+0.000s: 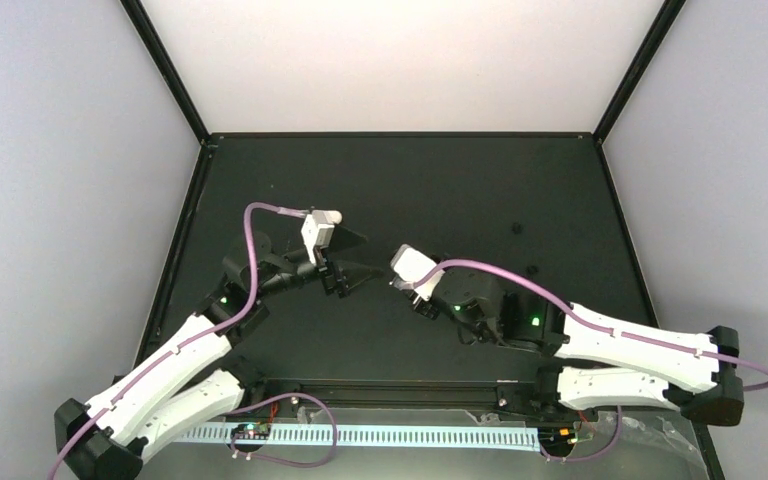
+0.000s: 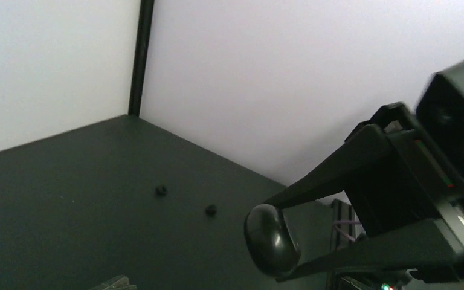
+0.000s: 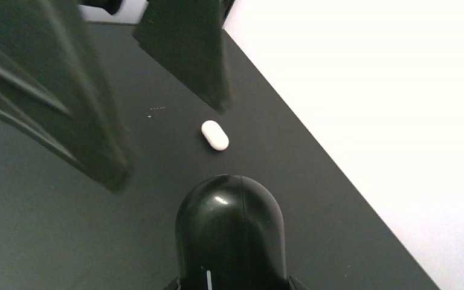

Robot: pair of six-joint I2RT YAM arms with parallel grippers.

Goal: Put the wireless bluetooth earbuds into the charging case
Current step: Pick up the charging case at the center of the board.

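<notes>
Right gripper (image 2: 273, 240) pinches black case (image 3: 229, 235). Left gripper (image 1: 372, 255) spread wide, empty. Step: you bring left gripper to black case to open it (white earbud (image 3: 215, 135) lying on table (image 1: 460, 180)). Next: move left fingers to case lid, open it.

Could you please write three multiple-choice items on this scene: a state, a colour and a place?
1. The left hand is: A open, empty; B shut on a cable; C shut on a cloth.
2. The oval case in the right hand is: A white; B black; C red.
3. The white pill-shaped object is: A on the table; B in the left hand; C inside the oval case.
Key: 1A, fingers spread with nothing between; 2B, glossy black; 3A, it lies alone on the dark surface.
</notes>
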